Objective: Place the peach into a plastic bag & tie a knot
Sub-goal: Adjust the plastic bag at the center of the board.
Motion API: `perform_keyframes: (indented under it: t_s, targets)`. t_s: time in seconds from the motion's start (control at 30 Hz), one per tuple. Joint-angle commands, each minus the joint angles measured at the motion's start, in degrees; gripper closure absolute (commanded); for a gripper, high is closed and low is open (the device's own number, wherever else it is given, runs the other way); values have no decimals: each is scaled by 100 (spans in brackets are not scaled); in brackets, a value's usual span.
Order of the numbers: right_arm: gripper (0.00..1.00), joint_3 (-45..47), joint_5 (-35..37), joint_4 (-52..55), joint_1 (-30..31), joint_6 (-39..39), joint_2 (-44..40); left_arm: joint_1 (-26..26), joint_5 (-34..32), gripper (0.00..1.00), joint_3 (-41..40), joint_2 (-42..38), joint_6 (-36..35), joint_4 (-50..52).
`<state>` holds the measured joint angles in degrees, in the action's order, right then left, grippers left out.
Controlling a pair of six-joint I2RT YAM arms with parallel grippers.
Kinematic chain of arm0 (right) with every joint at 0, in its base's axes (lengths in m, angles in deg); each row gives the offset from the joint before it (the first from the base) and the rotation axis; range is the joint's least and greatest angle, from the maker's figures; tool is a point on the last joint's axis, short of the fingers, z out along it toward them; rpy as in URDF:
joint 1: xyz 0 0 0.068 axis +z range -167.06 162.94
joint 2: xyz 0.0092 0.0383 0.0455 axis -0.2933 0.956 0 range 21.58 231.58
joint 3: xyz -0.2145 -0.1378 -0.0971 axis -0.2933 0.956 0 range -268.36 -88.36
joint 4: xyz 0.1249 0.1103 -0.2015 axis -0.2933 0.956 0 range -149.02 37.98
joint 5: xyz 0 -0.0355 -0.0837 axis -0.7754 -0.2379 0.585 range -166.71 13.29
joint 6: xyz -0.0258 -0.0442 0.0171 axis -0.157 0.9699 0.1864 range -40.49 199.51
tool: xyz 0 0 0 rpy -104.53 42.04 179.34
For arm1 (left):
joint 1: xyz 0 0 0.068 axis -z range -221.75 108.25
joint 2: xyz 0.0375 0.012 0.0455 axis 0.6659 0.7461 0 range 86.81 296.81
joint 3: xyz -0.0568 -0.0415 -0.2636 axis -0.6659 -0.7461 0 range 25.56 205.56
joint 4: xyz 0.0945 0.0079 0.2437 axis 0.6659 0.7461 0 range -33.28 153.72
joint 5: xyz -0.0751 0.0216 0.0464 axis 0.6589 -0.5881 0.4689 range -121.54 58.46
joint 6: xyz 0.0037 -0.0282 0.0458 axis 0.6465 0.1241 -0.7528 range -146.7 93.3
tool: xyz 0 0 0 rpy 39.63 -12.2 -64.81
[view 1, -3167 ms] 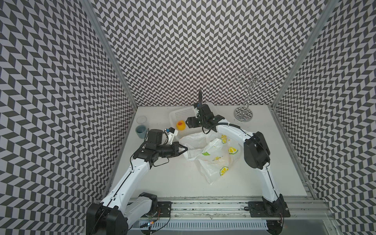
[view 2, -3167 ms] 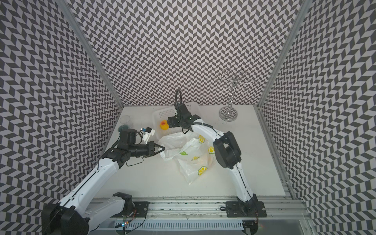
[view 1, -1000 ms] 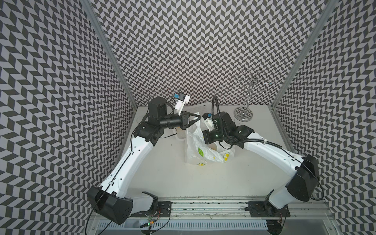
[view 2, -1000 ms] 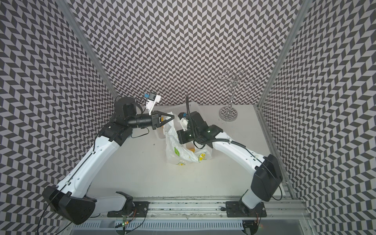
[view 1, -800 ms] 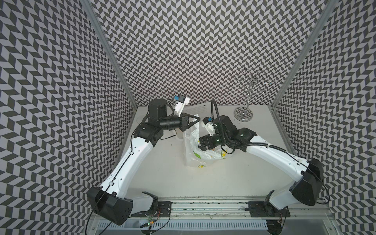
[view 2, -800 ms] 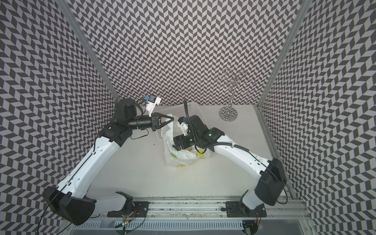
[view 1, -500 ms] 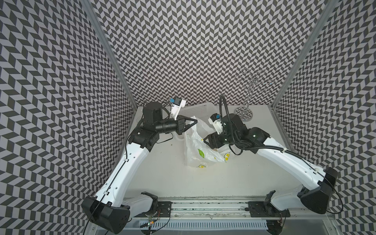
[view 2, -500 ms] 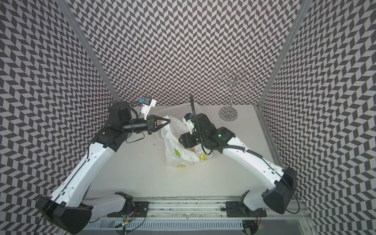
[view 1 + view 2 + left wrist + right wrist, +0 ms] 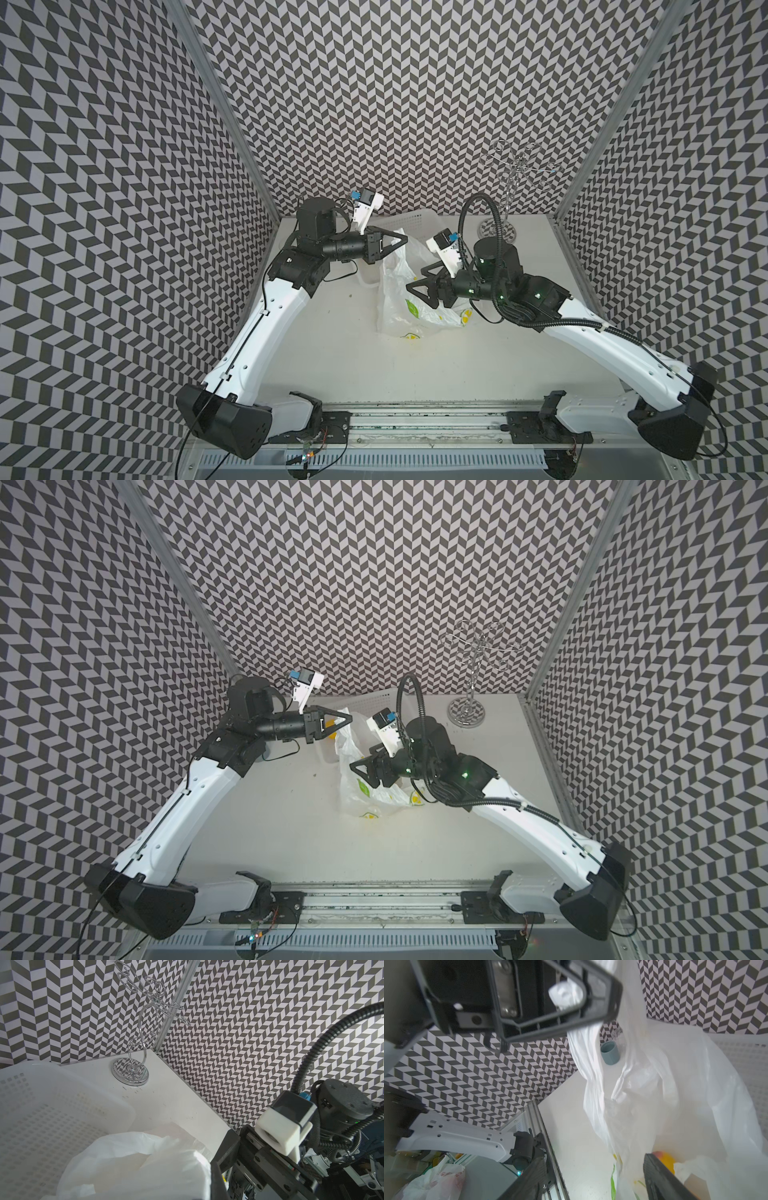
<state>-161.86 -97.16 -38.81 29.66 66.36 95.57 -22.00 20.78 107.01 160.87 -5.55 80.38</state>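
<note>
Black-and-white chevron walls (image 9: pixel 415 104) enclose a white table (image 9: pixel 353 353)

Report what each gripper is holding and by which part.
The left gripper is shut on the plastic bag, pinching its bunched top edge so the bag hangs. The right gripper is open by the bag, holding nothing.

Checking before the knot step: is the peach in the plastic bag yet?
In, it seems: the right wrist view shows the peach low inside the plastic bag, whose top the shut left gripper holds up.
</note>
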Motion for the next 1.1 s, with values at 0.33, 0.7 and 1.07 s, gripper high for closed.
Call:
perform_keyframes:
  t_s: [0.33, 0.7, 1.07]
  targets:
    - [78, -434, -134, -1628, -23, -165, 530, 179, 746, 72, 95, -62, 360, -685]
    - [94, 179, -1640, -2350, -893, -623, -44, -471, -785, 29, -1802, -1137, -312, -1912]
    - [95, 156, -2582, -2092, -1035, -420, -84, -396, -386, 1, -2687, -341, -969, -4797]
